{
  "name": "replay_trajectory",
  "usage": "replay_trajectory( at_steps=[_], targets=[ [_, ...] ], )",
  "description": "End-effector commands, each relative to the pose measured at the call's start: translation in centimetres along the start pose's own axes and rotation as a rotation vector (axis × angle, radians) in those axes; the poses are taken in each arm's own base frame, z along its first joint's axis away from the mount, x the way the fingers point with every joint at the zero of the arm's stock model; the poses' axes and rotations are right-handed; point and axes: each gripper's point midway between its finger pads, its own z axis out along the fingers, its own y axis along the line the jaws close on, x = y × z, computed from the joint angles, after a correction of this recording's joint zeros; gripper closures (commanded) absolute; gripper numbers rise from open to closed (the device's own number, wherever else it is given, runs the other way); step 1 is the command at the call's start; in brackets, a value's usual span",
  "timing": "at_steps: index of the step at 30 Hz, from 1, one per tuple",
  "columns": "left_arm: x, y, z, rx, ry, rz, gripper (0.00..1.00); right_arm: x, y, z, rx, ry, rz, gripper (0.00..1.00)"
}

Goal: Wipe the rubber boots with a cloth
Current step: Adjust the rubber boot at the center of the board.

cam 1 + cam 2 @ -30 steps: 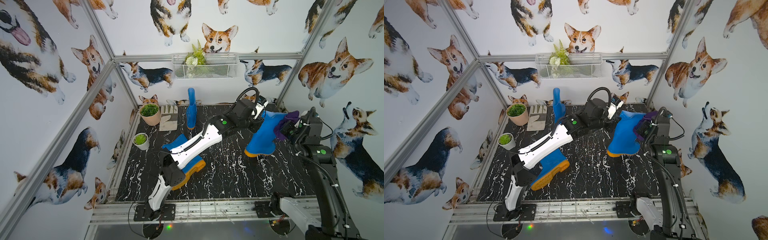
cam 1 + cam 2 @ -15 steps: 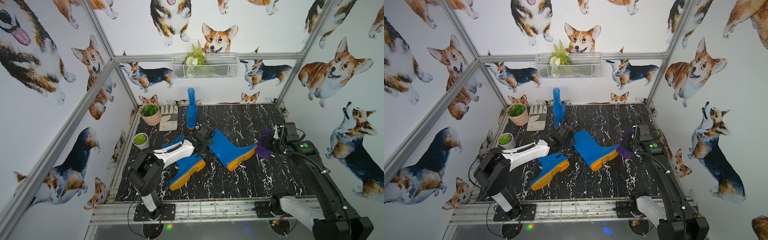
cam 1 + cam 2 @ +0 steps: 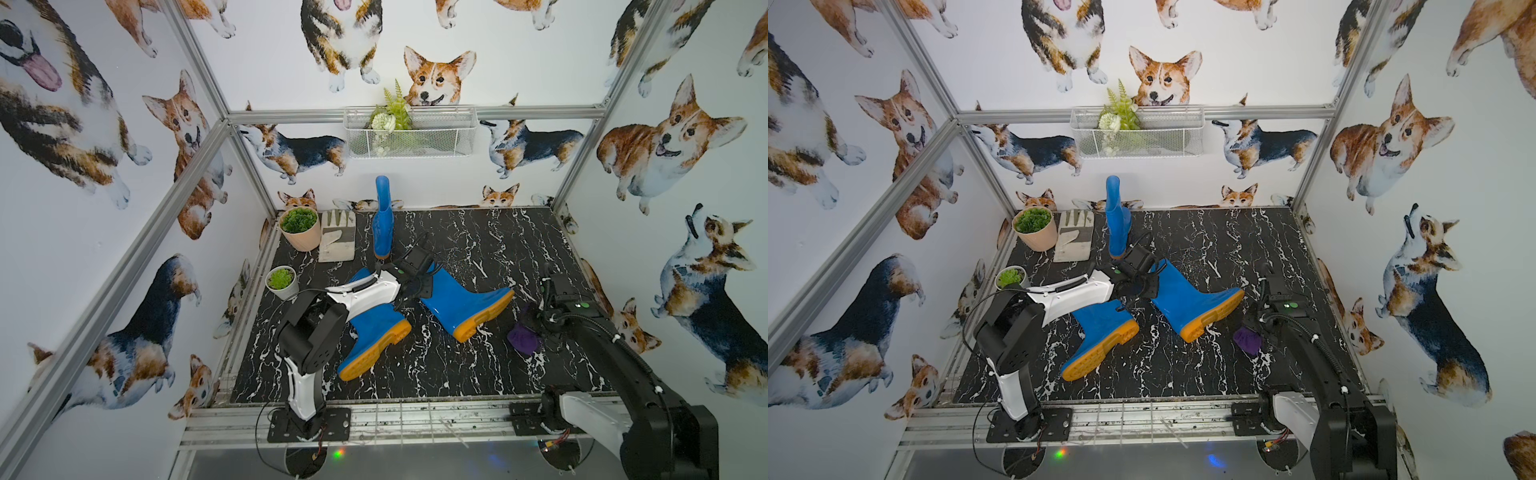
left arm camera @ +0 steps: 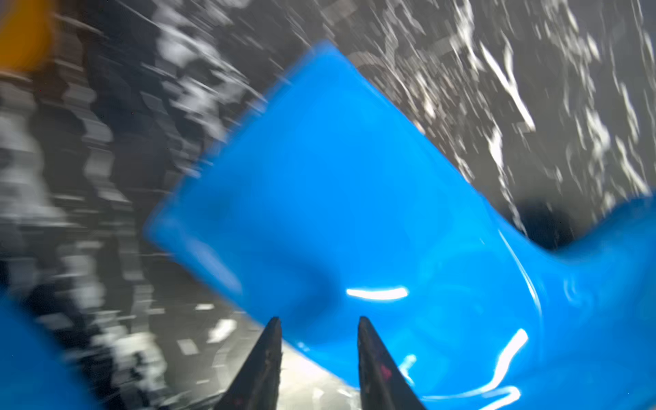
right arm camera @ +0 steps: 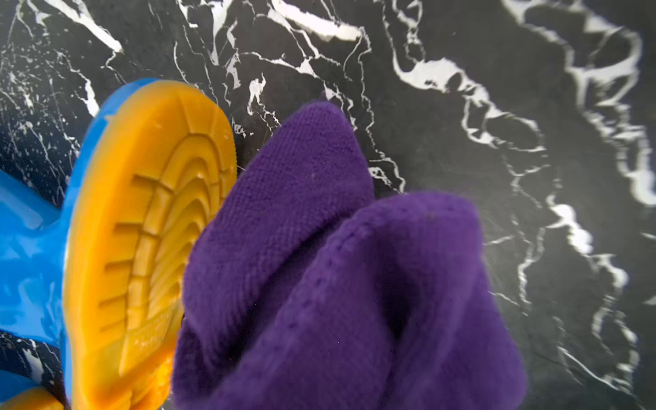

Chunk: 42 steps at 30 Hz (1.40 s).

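The cloth [image 3: 524, 337] hangs bunched in the clenched right hand [image 3: 536, 322], low by the tabletop [image 3: 457, 374], near the orange sole of the middle boot [image 3: 465, 299], which lies on its side. The left hand [image 4: 317, 324] is released, its fingers apart over that boot's shaft. The near boot [image 3: 374, 336] lies alongside, and the back boot [image 3: 382, 220] stands upright.

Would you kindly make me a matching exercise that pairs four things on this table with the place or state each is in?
Things:
1. cloth
2. glove
3. rearmost boot
4. boot nearest the cloth

Places or states:
A. standing upright
B. lying on its side
C. gripped by the right gripper
D. flat beside the larger potted plant

Pairs: 1-C, 2-D, 3-A, 4-B.
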Motion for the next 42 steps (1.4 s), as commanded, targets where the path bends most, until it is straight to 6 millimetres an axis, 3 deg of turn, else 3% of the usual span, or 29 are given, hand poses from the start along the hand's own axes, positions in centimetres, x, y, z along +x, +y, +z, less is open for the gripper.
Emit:
replay_trajectory(
  at_steps=[1,6,9,11,13,16,20,23,25,29,33,36,38,42],
  targets=[
    [2.2,-6.1,0.9,0.115,0.038,0.090,0.63,-2.7,3.1,1.2,-0.113,0.005,-0.010,1.00],
    [6.3,-14.3,1.8,0.252,0.099,0.172,0.62,-6.3,5.8,2.4,-0.161,0.036,-0.083,1.00],
    [7.8,-19.0,1.0,0.306,0.121,0.287,0.63,-7.9,8.7,3.4,-0.235,0.092,-0.118,1.00],
    [7.5,-19.5,-0.1,0.266,0.099,0.343,0.63,-8.8,9.5,3.4,-0.225,0.105,-0.128,1.00],
    [6.8,-19.0,-1.0,0.259,0.070,0.334,0.63,-9.5,9.4,2.9,-0.199,0.084,-0.138,1.00],
    [4.9,-16.6,-2.8,0.227,0.015,0.270,0.61,-10.0,8.8,2.0,-0.168,0.038,-0.151,1.00],
    [3.1,-9.4,-4.9,0.126,-0.007,0.088,0.58,-9.0,8.0,0.8,-0.161,0.029,-0.143,1.00],
    [3.9,-4.8,-6.3,0.092,-0.005,-0.039,0.57,-7.0,6.8,0.8,-0.154,0.042,-0.122,1.00],
    [5.1,-3.4,-7.6,0.094,-0.003,-0.064,0.56,-5.4,5.5,1.0,-0.129,0.051,-0.104,1.00],
    [9.9,-3.6,-7.5,0.198,0.119,-0.081,0.57,-2.8,2.2,1.3,-0.035,0.061,-0.065,1.00],
    [14.4,-3.1,-7.5,0.153,0.222,-0.024,0.59,-1.3,0.5,0.9,0.000,0.065,-0.039,1.00],
    [16.2,-2.8,-7.7,0.146,0.263,-0.019,0.59,-0.3,-0.1,1.0,0.005,0.086,-0.018,1.00],
    [18.4,-1.8,-7.6,0.134,0.311,-0.026,0.60,0.7,-0.1,1.2,-0.011,0.114,0.007,1.00],
    [19.7,-2.8,-7.9,0.221,0.345,-0.030,0.58,2.2,-0.4,1.9,-0.029,0.151,0.043,1.00]
  ],
)
